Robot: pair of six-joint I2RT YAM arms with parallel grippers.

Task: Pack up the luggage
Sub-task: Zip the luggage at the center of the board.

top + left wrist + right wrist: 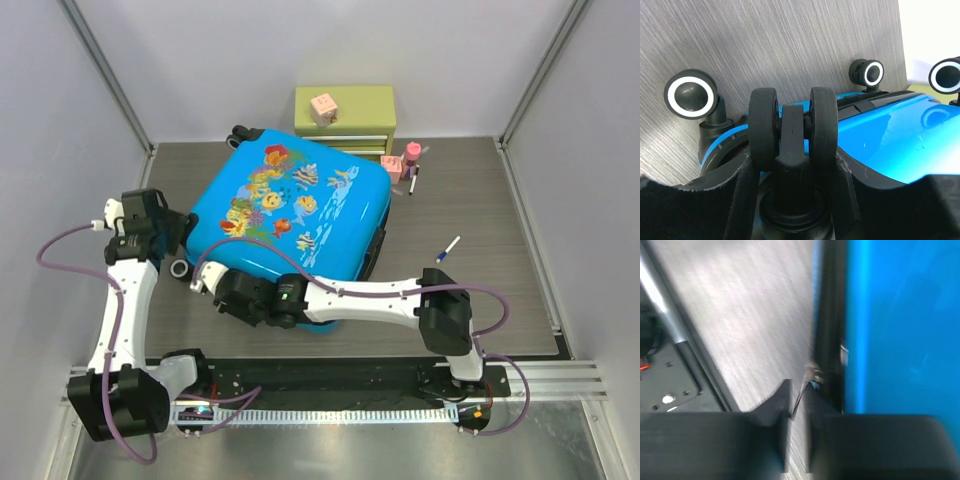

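Our left pincer point(792, 162) is pressed onto the black twin-wheel caster point(792, 120) at a corner of the large bright blue hard-shell suitcase with the fish-and-coral print point(290, 215), which lies flat, lid down, in the middle of the dark grey brushed tabletop point(480, 290). Our right pincer point(797, 395) sits at the case's near edge with only a slit between its fingers. A small metal zip pull point(813, 374) hangs just beside them, but the blur keeps us from telling whether anything is pinched.

We judge that the caster likely swivels, so the case could turn out of our hold if the right arm tugs along the zip, and the thin pull could slip free. The tabletop looks smooth, offering little grip. Behind the case stands a small green drawer chest point(345, 120); a white-and-blue pen point(447, 248) lies well apart to the right. Pale walls point(200, 60) enclose three sides.
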